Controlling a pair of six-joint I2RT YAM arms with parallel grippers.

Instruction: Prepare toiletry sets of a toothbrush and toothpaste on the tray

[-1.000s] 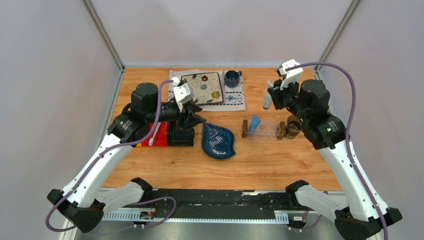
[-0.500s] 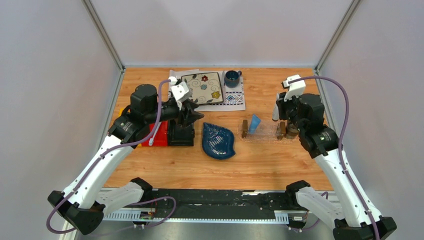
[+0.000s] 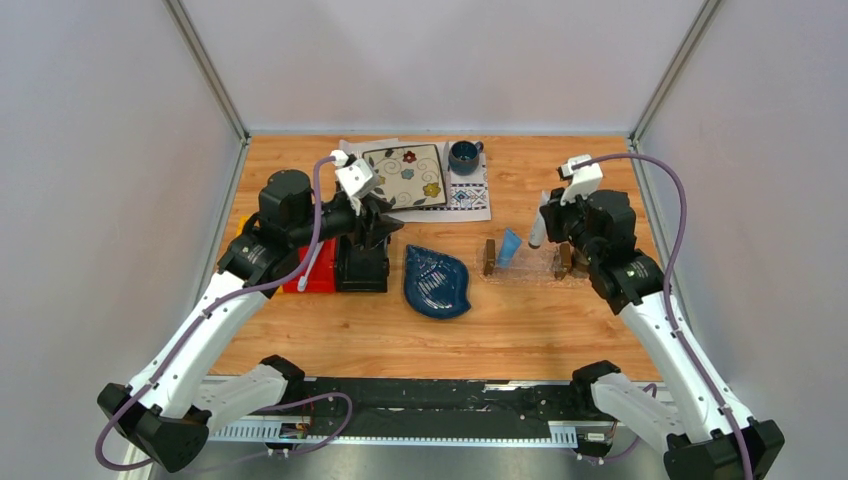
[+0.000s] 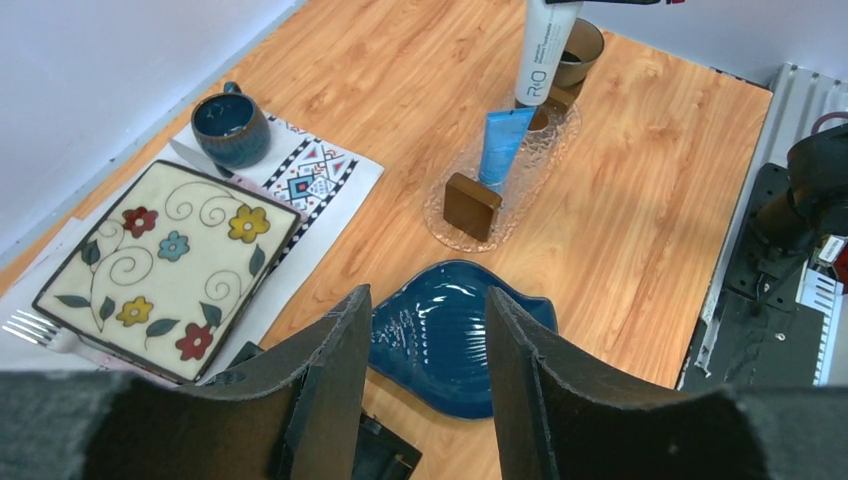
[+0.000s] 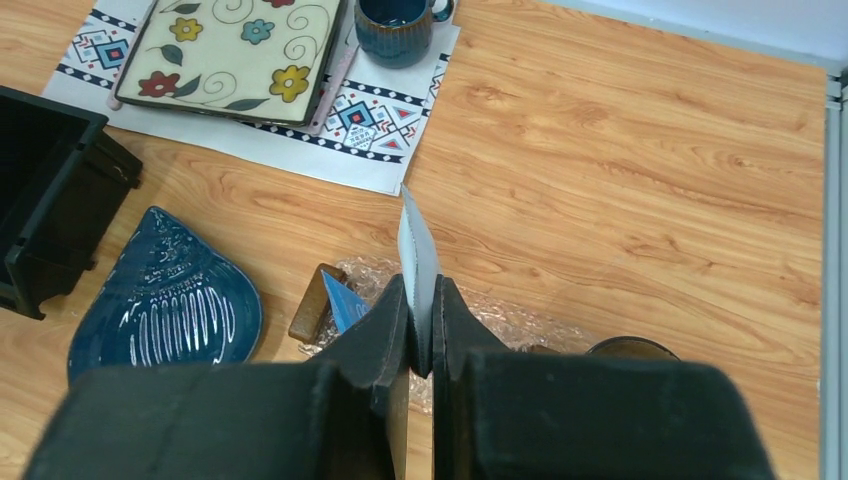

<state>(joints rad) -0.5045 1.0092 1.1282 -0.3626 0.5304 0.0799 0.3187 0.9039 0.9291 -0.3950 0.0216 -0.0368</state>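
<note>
My right gripper [image 5: 422, 320] is shut on the flat end of a white-grey toothpaste tube [image 5: 418, 248]. The tube [image 3: 537, 226] hangs upright over the right part of the clear tray [image 3: 530, 268]. A light blue toothpaste tube [image 3: 510, 246] leans in the tray's left part, beside a brown wooden block [image 3: 489, 257]. The pale toothbrush [image 3: 309, 263] lies in the red bin [image 3: 318, 277] under my left arm. My left gripper [image 4: 425, 340] is open and empty above the black bin [image 3: 361, 271]. In its wrist view I see the tray [image 4: 445, 215] and both tubes far ahead.
A dark blue leaf-shaped dish [image 3: 437, 282] lies between the black bin and the tray. At the back, a flowered square plate [image 3: 405, 175] and a blue mug [image 3: 463, 156] rest on a patterned mat, with a fork [image 4: 30, 328] beside the plate. A brown cup [image 5: 630, 348] stands just right of the tray.
My right gripper has carried the white-grey tube down towards the tray. My left gripper drew back slightly.
</note>
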